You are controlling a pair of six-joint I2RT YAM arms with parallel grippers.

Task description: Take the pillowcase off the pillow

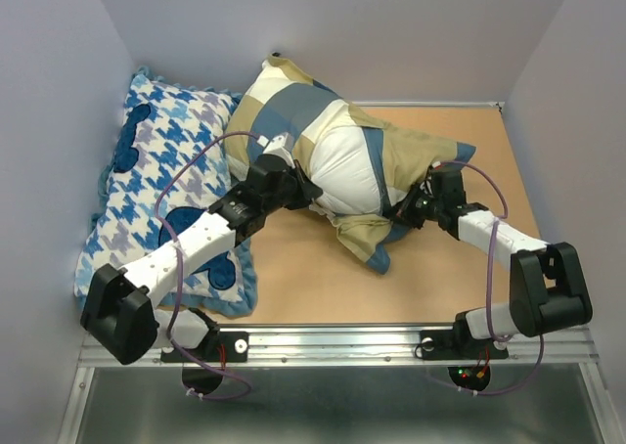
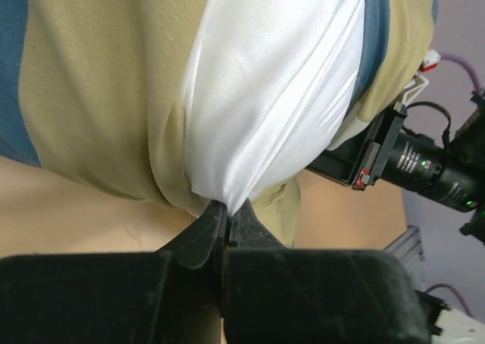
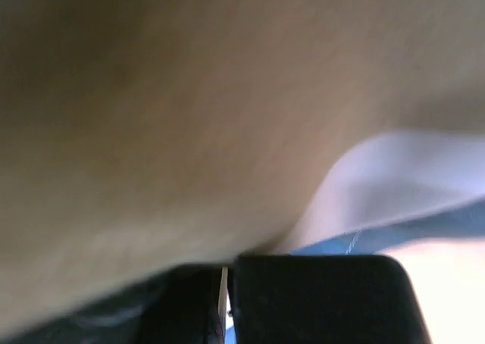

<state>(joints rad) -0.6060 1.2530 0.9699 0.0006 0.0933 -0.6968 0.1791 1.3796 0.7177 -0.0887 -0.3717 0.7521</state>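
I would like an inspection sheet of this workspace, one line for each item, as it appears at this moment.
Surface: wooden table, bare near the arms.
Job's things: pillowcase only partly on; white pillow bulges from its opening.
Clutter: houndstooth cushion lying by the left wall.
End effectors: left end effector shut on the pillow; right end effector shut on the pillowcase's tan edge.
Cables: purple cable loops loosely along each arm.
Surroundings: pale walls on three sides; metal rail at the near edge.
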